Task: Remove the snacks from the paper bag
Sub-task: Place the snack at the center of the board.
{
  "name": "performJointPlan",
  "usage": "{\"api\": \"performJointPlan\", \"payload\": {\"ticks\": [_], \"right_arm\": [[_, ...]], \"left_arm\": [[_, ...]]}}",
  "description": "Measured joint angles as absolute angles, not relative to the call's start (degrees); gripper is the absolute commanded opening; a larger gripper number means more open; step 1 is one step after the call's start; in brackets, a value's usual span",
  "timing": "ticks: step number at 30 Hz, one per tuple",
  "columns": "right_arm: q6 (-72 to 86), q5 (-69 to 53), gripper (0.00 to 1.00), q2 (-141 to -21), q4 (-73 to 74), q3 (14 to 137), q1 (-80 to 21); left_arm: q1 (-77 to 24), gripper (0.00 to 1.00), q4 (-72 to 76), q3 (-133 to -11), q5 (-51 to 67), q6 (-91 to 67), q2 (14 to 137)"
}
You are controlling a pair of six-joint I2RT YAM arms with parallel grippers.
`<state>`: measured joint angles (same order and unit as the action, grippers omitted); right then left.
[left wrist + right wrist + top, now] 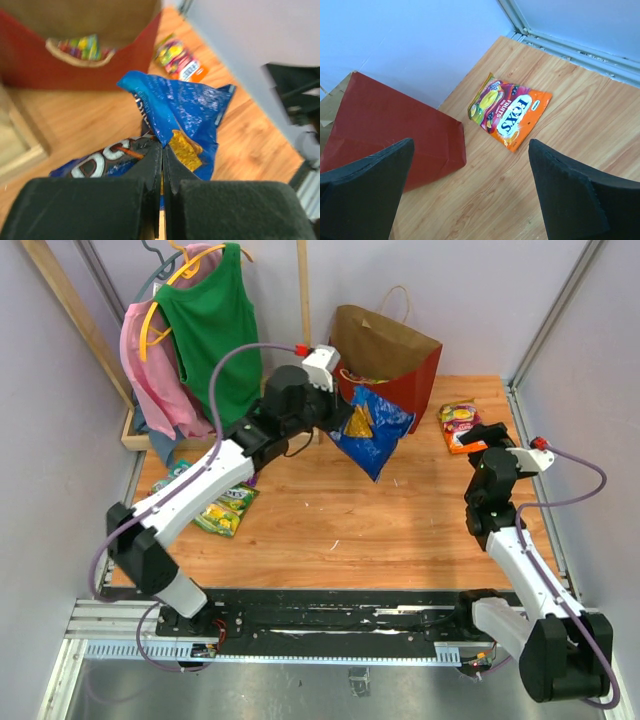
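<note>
The paper bag, red outside and brown inside, stands at the back of the table with its mouth open. In front of it hangs a blue Doritos bag, lifted off the table, with my left gripper shut on its top edge. The left wrist view shows the jaws pinching the blue foil, and colourful packets still inside the paper bag. My right gripper hangs open over bare wood, facing an orange Fox's packet.
Green-yellow packets and a teal one lie at the left. The orange packet lies at the back right. Green and pink garments hang on a wooden rack at the back left. Walls and metal rails close in the sides.
</note>
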<state>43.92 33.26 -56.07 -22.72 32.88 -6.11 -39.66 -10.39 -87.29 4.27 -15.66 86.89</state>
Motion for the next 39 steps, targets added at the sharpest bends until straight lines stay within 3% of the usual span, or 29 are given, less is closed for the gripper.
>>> {"api": "performJointPlan", "payload": {"ticks": [10,24,36,39], "right_arm": [[42.15,35.29,0.98,-53.65,-22.02,32.73,-6.11],[42.28,34.46,0.98,-57.01,-22.20,32.64,-7.25],[41.95,34.13,0.98,-59.59,-22.41,34.17,-8.49],[41.78,34.13,0.98,-59.55,-22.39,34.28,-8.49]], "left_arm": [[-39.40,0.00,-21.21,-95.35,-2.59,-19.66,107.31],[-39.07,0.01,-27.92,-93.65,-17.69,-31.14,100.66],[-37.71,0.01,-30.20,-75.48,-22.26,-33.19,104.44],[-37.65,0.13,-29.23,-71.77,-20.75,-32.03,104.42]]}}
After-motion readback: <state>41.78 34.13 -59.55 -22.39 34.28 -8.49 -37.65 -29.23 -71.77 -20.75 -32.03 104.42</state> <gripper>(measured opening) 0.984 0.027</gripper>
